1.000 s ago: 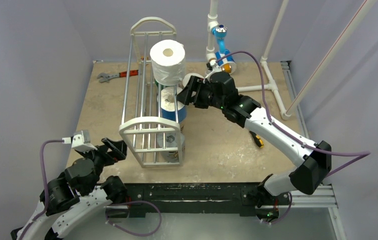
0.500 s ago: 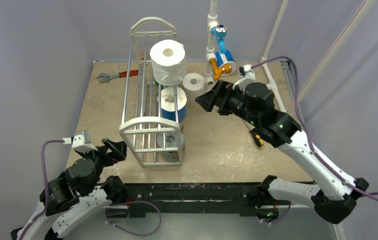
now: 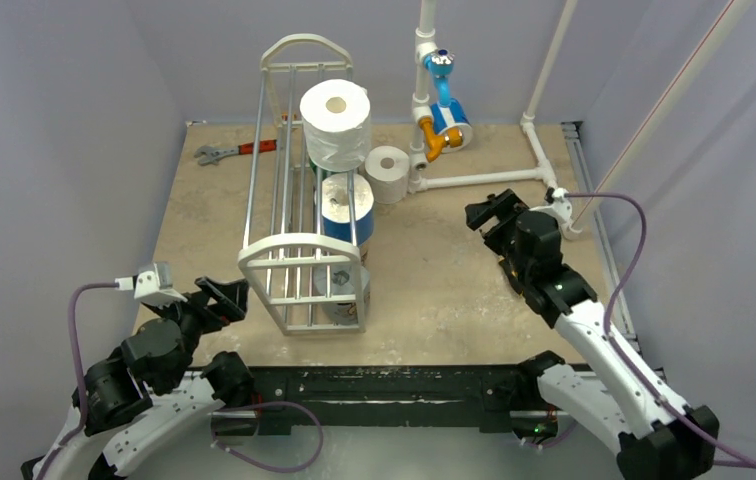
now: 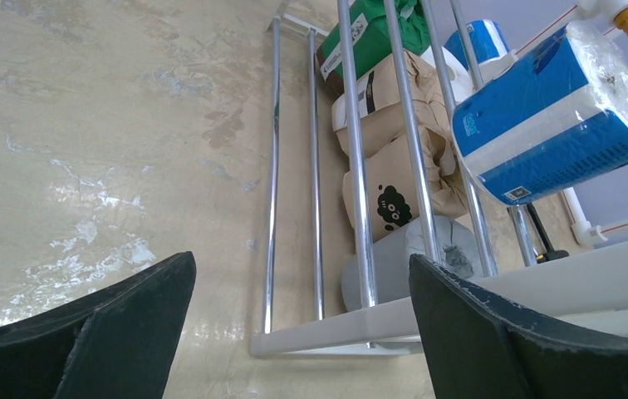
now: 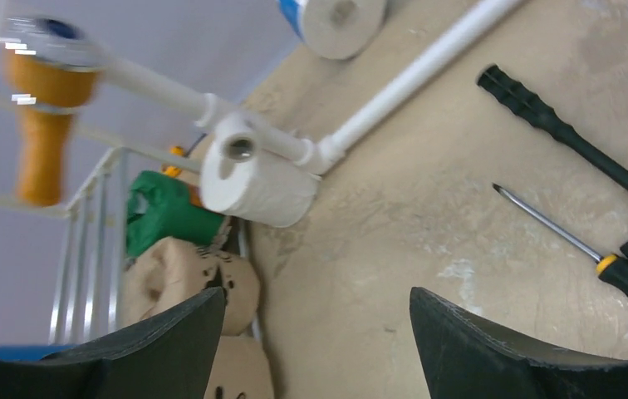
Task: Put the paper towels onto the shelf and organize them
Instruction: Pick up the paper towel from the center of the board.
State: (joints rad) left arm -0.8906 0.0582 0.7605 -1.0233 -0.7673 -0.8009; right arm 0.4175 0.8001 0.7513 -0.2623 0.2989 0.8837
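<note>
The shelf (image 3: 276, 268) stands left of centre, its rods (image 4: 359, 166) running away from my left gripper. A plain white roll (image 3: 335, 122) sits on top, with a blue-white roll (image 3: 346, 205) below it. Green (image 4: 373, 33), tan (image 4: 390, 158) and grey (image 4: 410, 258) rolls lie on the lowest tier. A small white roll (image 3: 387, 172) stands on the table beside the shelf, against the pipe (image 5: 257, 184). Another blue-wrapped roll (image 3: 451, 118) lies at the back. My left gripper (image 3: 222, 298) is open near the shelf's near end. My right gripper (image 3: 489, 212) is open and holds nothing, right of the small roll.
A white pipe frame (image 3: 474, 180) with blue and orange fittings (image 3: 439, 95) rises at the back right. A wrench (image 3: 234, 150) lies at the back left. A screwdriver and a black hammer-like tool lie on the table under my right arm.
My right gripper opened a little wider, and the arm swung back to the right. The left arm barely moved.
</note>
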